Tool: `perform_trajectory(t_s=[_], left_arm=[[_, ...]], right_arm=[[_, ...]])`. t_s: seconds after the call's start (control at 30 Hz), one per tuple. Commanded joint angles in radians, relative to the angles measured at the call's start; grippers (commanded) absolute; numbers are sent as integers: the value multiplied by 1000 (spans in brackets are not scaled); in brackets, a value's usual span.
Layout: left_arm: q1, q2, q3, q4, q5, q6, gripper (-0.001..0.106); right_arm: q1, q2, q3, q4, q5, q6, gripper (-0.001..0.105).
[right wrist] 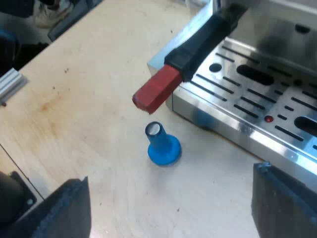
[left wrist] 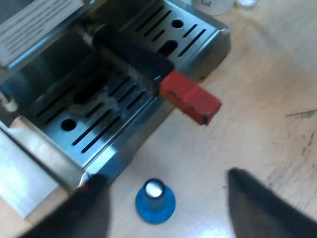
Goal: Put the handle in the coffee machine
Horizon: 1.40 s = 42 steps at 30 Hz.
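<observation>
Handle sits in machine front, over drip tray, tip past tray's edge. Tamper stands on table, nr tray's edge, just below tip.

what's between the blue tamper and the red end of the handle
Nothing but bare table: the tamper stands apart from the red end, as both wrist views show.

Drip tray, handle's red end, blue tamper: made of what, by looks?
Drip tray: brushed metal, likely steel; grey sheen, soft reflections.
Red end: matte, probably plastic or rubber; no shine.
Blue tamper: probably plastic, even colour; top cap looks like polished metal.
</observation>
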Motion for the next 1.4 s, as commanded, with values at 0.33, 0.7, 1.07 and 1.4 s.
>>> perform_trajectory(t_s=[0.33,0.7,1.07,1.4], left_arm=[[31,-7,-153,25,-22,-45,87],[31,43,-288,-23,-138,-174,87],[122,46,-303,-9,-142,-178,87],[133,-72,-303,-4,-142,-178,87]], right_arm=[[-227,-7,-113,68,-113,-15,69],[-540,-7,-301,295,-232,-81,69],[-873,-7,-335,536,-277,-229,69],[-1140,-44,-332,607,-274,-320,69]])
